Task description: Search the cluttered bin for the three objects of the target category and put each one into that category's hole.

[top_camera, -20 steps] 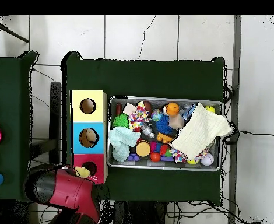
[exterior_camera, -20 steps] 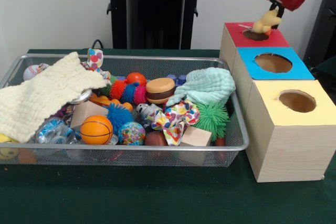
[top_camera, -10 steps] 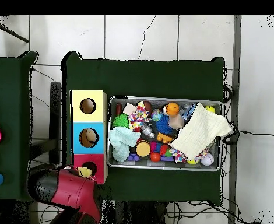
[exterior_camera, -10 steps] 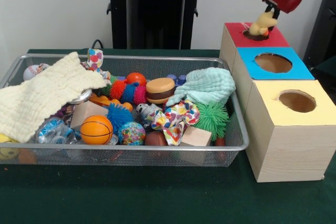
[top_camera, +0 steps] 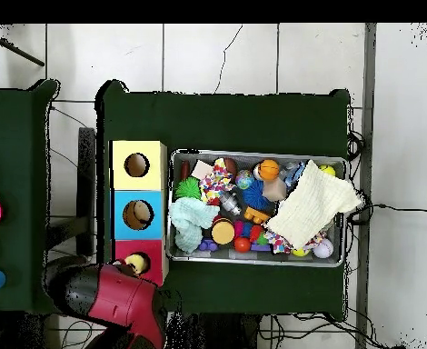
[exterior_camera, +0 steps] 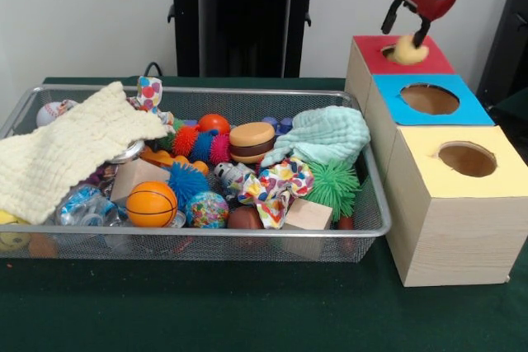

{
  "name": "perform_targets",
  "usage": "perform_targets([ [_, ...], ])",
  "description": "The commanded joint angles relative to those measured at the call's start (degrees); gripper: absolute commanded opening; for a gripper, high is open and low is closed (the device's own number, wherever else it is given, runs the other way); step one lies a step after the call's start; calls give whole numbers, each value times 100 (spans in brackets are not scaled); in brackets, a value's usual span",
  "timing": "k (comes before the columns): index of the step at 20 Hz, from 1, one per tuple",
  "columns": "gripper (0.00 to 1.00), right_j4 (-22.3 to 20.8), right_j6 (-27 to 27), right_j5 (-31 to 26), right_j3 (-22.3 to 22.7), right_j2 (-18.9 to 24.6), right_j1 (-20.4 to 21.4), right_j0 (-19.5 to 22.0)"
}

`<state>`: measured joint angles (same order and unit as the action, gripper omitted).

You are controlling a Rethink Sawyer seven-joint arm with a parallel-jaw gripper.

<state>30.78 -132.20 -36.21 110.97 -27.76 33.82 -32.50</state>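
Note:
A small yellow plush toy (exterior_camera: 408, 49) sits in the hole of the red-topped box (exterior_camera: 438, 61), its top still showing above the rim. My gripper (exterior_camera: 403, 32) hangs just above it, open, with one finger on either side and nothing held. From overhead, the yellow toy (top_camera: 136, 264) fills the red box's hole (top_camera: 150, 249) and my gripper (top_camera: 124, 270) is beside it. The wire mesh bin (exterior_camera: 206, 232) to the left holds a jumble of toys: an orange basketball (exterior_camera: 152, 204), a toy burger (exterior_camera: 252, 142), spiky balls and wooden blocks.
The blue-topped box (exterior_camera: 468, 110) and the yellow-topped box (exterior_camera: 499, 177) stand in a row nearer the camera than the red one. A cream cloth (exterior_camera: 66, 150) and a mint cloth (exterior_camera: 326, 133) cover parts of the bin. A black stand (exterior_camera: 239, 22) rises behind the bin.
My gripper has let go of the yellow toy, opened and moved a little toward the left. The toy has dropped lower into the red box's hole.

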Motion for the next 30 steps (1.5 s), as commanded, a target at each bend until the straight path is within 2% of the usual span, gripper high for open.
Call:
perform_targets([
  [1,100,-151,-1060,2,-120,228,-168,178],
  [3,100,-253,-1091,-99,-216,137,-216,113],
  [4,100,-191,-1091,7,-171,200,-199,139],
  [5,100,59,-1277,93,-24,333,-139,177],
  [6,100,59,-1290,86,-28,324,-135,167],
  [8,100,68,-1374,-65,-50,285,-81,126],
  [11,100,186,-1218,-351,-23,466,147,368],
  [14,100,-108,-901,-667,-236,310,231,563],
  [17,100,-635,-445,-757,-627,-52,214,692],
  [22,100,-866,-133,-651,-885,61,419,1132],
  [24,100,-1012,-56,-437,-926,87,439,1246],
  [29,100,-1440,534,919,-590,606,344,1953],
  [30,100,-1504,574,1031,-557,696,339,2063],
])
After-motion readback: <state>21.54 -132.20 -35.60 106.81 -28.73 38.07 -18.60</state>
